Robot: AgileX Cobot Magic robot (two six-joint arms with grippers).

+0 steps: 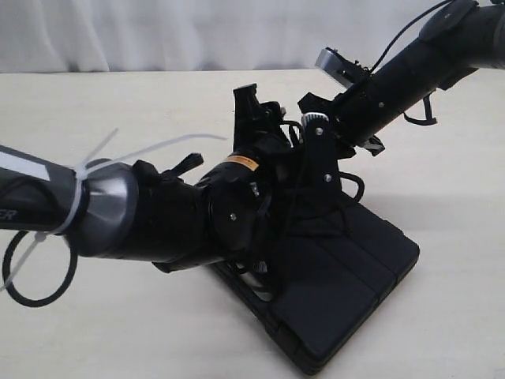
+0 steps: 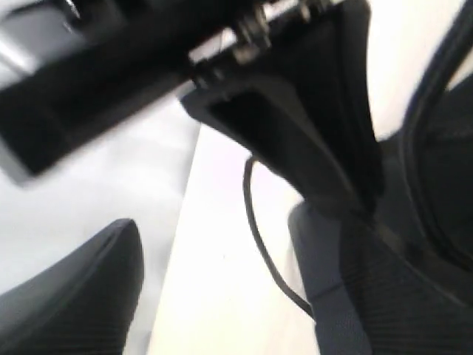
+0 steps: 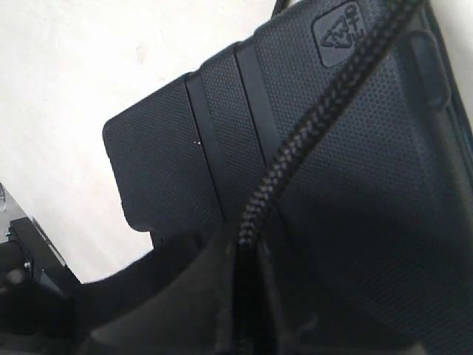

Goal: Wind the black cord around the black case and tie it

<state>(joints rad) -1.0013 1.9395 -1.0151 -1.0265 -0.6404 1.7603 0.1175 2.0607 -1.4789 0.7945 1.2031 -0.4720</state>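
Black case [image 1: 355, 284] lies flat on the table [image 1: 118, 103], with both arms crowded over its far end. In the right wrist view the black cord [image 3: 310, 126] runs in a gentle curve across the textured lid and vanishes between the dark fingers of the right gripper [image 3: 244, 255], which are pinched narrow on it. The left gripper [image 1: 264, 130] sits close against the right one in the exterior view. Its wrist picture is blurred, but its fingers are apart; I cannot tell whether the thin dark line there is cord or cable. My read: mid-wrap, one strand over the lid, no knot visible. To do this well I hold tension with the right so the strand does not slide off the lid. I lead it round the case edge rather than lifting the case, and bring the left in for the free end only once I can see it. Risks as I judge them: the grippers may collide, and slack would let the wrap slip.
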